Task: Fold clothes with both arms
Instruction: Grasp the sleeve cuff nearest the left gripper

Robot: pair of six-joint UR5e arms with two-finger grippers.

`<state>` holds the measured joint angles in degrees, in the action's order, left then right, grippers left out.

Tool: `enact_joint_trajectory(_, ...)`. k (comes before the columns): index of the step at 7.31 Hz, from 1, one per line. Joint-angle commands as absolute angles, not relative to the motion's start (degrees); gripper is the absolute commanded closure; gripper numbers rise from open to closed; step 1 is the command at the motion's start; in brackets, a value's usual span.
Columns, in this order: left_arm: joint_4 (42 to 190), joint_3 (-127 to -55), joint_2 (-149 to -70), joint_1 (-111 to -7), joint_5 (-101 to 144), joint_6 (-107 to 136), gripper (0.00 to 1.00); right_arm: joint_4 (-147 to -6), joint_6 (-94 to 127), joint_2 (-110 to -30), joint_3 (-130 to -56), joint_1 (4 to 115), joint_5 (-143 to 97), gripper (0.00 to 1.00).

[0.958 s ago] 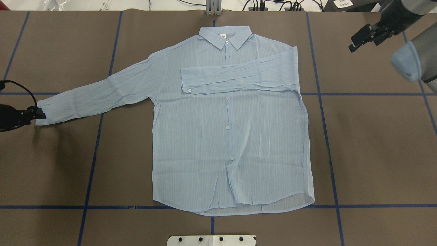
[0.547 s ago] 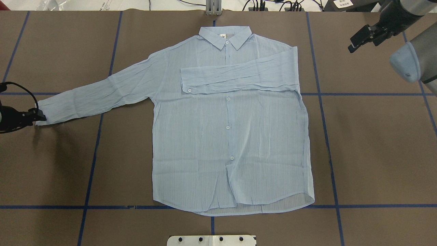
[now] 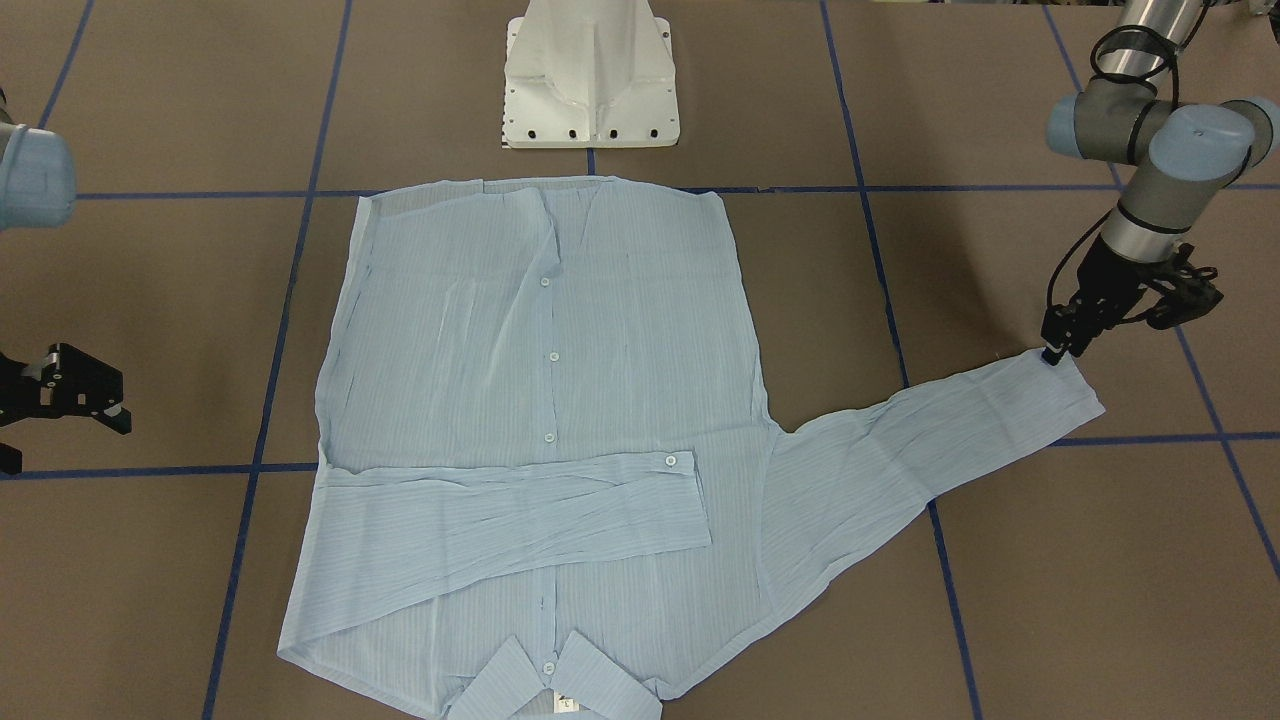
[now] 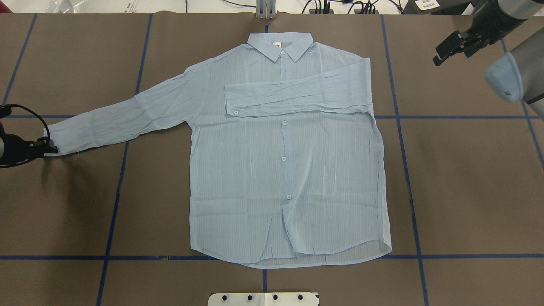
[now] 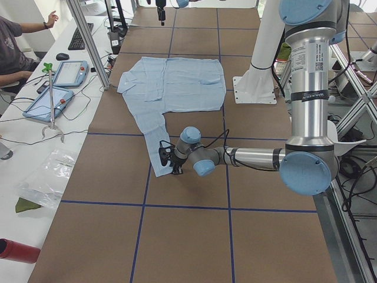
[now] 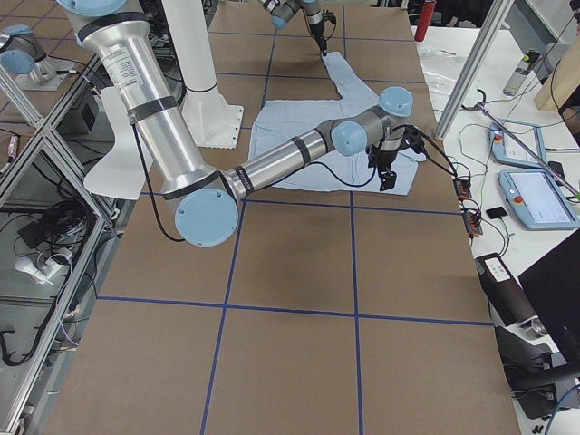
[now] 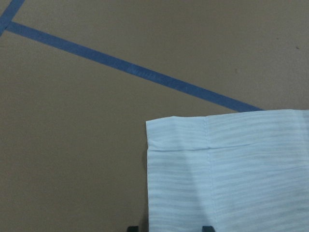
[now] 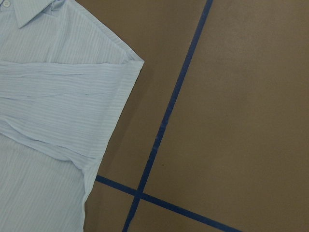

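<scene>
Overhead exterior view: I see the light blue shirt (image 4: 289, 170) flat at the tabletop's (image 4: 467, 191) centre, one sleeve folded across its chest. My left tool (image 4: 52, 147), fingers apart, straddles the outstretched cuff (image 4: 57, 136) at the left. My right tool (image 4: 441, 53) hovers at the upper right, fingers apart.

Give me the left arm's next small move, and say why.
Probably close the left gripper on the cuff of the outstretched sleeve. Its fingertips seem to straddle that cuff, set apart, and the other sleeve already lies folded across the shirt, so this one looks next.
</scene>
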<state>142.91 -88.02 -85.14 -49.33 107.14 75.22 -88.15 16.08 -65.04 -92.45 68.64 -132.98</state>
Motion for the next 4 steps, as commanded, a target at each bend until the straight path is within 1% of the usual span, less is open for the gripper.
enact_joint_trajectory(1,142.9,-88.2,-85.0,-49.3,107.1,75.0,0.66,-88.2,16.1,-65.0,-92.5,68.6,-133.0,0.0)
enact_joint_trajectory(3,142.9,-88.9,-83.9,-49.3,107.1,74.9,0.89,-88.2,16.1,-65.1,-92.4,68.6,-133.0,0.0)
enact_joint_trajectory(4,142.9,-89.6,-83.8,-49.4,107.2,74.8,0.96,-88.2,16.1,-65.2,-92.5,68.6,-133.0,0.0)
